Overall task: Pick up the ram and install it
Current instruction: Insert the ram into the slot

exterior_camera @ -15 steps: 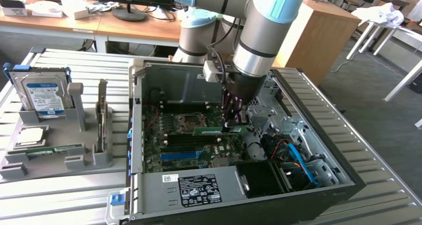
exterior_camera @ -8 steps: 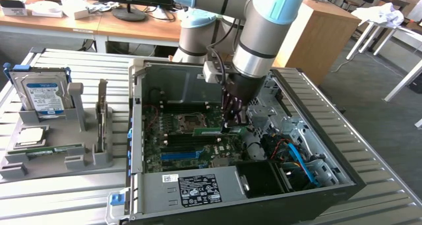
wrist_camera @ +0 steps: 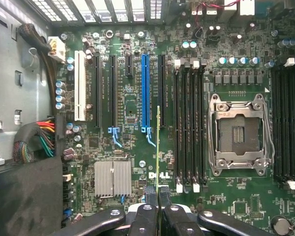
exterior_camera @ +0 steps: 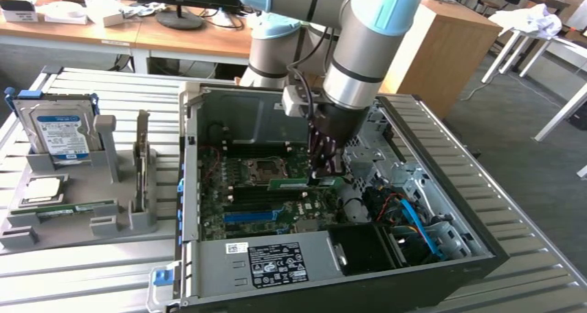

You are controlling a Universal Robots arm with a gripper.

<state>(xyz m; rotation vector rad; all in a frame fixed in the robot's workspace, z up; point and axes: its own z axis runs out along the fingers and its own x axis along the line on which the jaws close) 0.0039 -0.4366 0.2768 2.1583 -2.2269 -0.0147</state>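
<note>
While one claw clamps one ram edge-on, one motherboard with one CPU socket lies below.

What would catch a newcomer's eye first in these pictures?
The big grey-and-blue robot arm reaching down into the open computer case in the middle of the exterior view. Its hand is shut on the ram, a thin green stick held edge-on over the motherboard near the blue slot. On the exterior view's left, a hard drive stands upright in a grey rack.
</note>
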